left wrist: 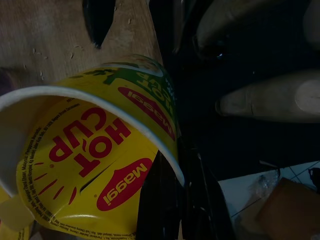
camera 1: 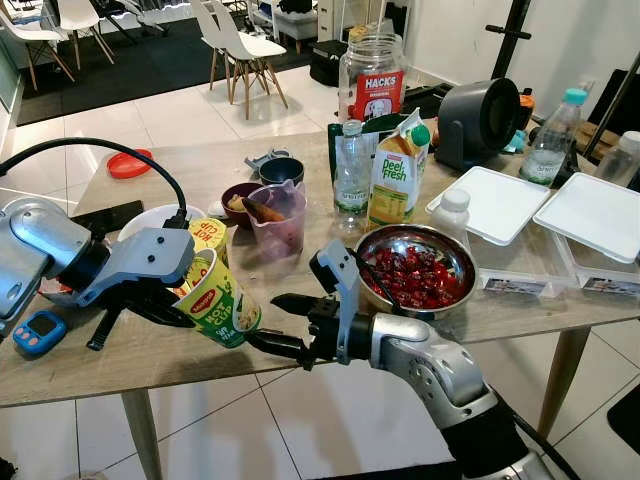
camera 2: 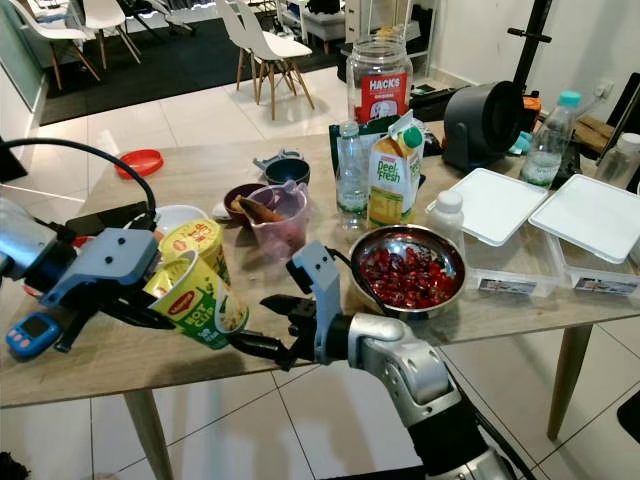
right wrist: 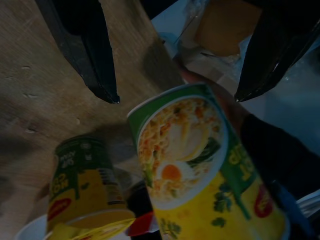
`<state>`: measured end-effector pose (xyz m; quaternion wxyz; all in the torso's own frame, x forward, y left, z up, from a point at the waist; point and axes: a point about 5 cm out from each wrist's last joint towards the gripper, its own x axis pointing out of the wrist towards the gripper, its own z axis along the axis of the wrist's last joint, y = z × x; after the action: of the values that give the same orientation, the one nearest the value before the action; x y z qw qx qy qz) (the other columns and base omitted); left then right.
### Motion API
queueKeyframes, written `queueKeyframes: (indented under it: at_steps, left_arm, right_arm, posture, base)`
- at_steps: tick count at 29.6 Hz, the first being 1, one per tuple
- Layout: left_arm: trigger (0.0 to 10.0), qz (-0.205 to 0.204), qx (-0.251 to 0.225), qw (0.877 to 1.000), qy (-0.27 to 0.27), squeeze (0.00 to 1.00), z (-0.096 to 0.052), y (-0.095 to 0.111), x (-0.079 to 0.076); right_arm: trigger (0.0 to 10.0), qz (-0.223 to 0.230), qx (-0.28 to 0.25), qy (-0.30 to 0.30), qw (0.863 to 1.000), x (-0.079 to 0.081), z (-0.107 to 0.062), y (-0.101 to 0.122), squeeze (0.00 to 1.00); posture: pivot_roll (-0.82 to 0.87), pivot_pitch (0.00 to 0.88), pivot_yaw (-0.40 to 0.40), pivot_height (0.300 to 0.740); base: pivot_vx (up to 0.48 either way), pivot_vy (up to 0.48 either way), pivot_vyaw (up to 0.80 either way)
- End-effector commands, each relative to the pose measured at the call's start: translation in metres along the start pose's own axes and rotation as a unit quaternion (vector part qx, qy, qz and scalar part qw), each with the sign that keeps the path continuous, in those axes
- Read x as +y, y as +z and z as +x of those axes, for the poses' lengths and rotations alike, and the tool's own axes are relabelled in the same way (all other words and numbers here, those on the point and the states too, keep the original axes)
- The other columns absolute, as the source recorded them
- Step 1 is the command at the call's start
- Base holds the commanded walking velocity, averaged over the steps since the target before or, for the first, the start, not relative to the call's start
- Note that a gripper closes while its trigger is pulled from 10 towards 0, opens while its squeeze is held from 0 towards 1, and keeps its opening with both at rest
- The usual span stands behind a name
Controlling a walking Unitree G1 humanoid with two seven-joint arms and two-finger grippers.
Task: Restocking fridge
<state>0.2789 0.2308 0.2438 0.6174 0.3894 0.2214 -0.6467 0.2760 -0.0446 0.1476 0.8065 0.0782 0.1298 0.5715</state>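
Noodle cup held tilted over the near edge of the desk, midway between the two grippers.

The left gripper (camera 1: 170, 305) is clamped on the noodle cup (camera 1: 220, 300), which leans base-first toward the right gripper (camera 1: 283, 322), whose fingers are spread wide just short of the base; a second cup (camera 1: 208, 236) stands on the desk (camera 1: 150, 180) just behind; the held cup appears light, thin-walled and easily crushed, its printed sleeve probably smooth, so a gentle grasp across the mid-body, below the stiffer rim, seems soundest.
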Motion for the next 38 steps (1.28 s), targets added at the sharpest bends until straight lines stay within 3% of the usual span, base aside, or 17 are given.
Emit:
queueKeyframes:
  at_steps: [1, 3, 5, 6, 7, 8, 14, 21, 27, 38]
  left_arm:
    - [10.0, 0.001, -0.003, 1.0, -0.008, 0.0, 0.007, -0.002, 0.002]
    - [10.0, 0.0, -0.003, 1.0, -0.009, 0.0, 0.007, -0.002, 0.002]
    - [10.0, 0.0, -0.004, 1.0, -0.009, 0.0, 0.008, -0.002, 0.003]
    - [10.0, 0.0, -0.006, 1.0, -0.01, 0.0, 0.008, -0.002, 0.004]
    - [10.0, 0.0, -0.007, 1.0, -0.01, 0.0, 0.008, -0.002, 0.005]
    - [10.0, 0.001, -0.01, 1.0, -0.011, 0.0, 0.009, -0.002, 0.006]
    - [10.0, 0.003, -0.023, 1.0, -0.012, 0.0, 0.014, 0.0, 0.011]
    - [10.0, 0.009, -0.032, 0.999, -0.012, 0.0, 0.017, 0.004, 0.015]
    - [10.0, 0.018, -0.039, 0.999, -0.013, 0.0, 0.014, 0.012, 0.021]
    - [10.0, 0.029, -0.038, 0.999, -0.007, 0.0, 0.011, 0.016, 0.024]
  right_arm:
    - [10.0, -0.001, -0.011, 0.02, 1.0, 0.007, 0.004, 0.002, 0.66]
    - [10.0, 0.001, -0.015, 0.015, 1.0, 0.008, 0.005, 0.003, 0.66]
    - [10.0, 0.002, -0.02, 0.012, 1.0, 0.009, 0.008, 0.003, 0.61]
    - [10.0, 0.005, -0.023, 0.011, 1.0, 0.01, 0.01, 0.004, 0.53]
    - [10.0, 0.006, -0.025, 0.012, 1.0, 0.012, 0.012, 0.004, 0.53]
    - [10.0, 0.006, -0.026, 0.017, 0.999, 0.015, 0.014, 0.004, 0.0]
    - [10.0, 0.003, -0.037, 0.015, 0.999, 0.022, 0.026, 0.003, 0.0]
    - [10.0, -0.011, -0.043, -0.016, 0.999, 0.02, 0.035, 0.005, 0.0]
    - [10.0, -0.082, 0.001, -0.065, 0.995, 0.016, 0.049, -0.004, 0.0]
    - [10.0, -0.091, 0.05, -0.112, 0.988, 0.004, 0.046, -0.017, 0.0]
  posture:
    - [0.0, 0.014, 0.071, 0.74]
    - [0.0, 0.014, 0.071, 0.74]
    - [0.0, 0.014, 0.071, 0.74]
    - [0.0, 0.018, 0.075, 0.74]
    - [0.0, 0.018, 0.075, 0.74]
    - [0.0, 0.018, 0.075, 0.74]
    - [0.0, 0.022, 0.083, 0.74]
    - [0.0, 0.023, 0.082, 0.74]
    - [0.0, 0.023, 0.08, 0.74]
    - [0.0, 0.025, 0.081, 0.74]
  base:
    - [0.0, 0.0, 0.0]
    - [0.0, 0.0, 0.0]
    - [0.0, 0.0, 0.0]
    - [0.0, 0.0, 0.0]
    - [0.0, 0.0, 0.0]
    - [0.0, 0.0, 0.0]
    - [0.0, 0.0, 0.0]
    - [0.0, 0.0, 0.0]
    - [0.0, 0.0, 0.0]
    - [0.0, 0.0, 0.0]
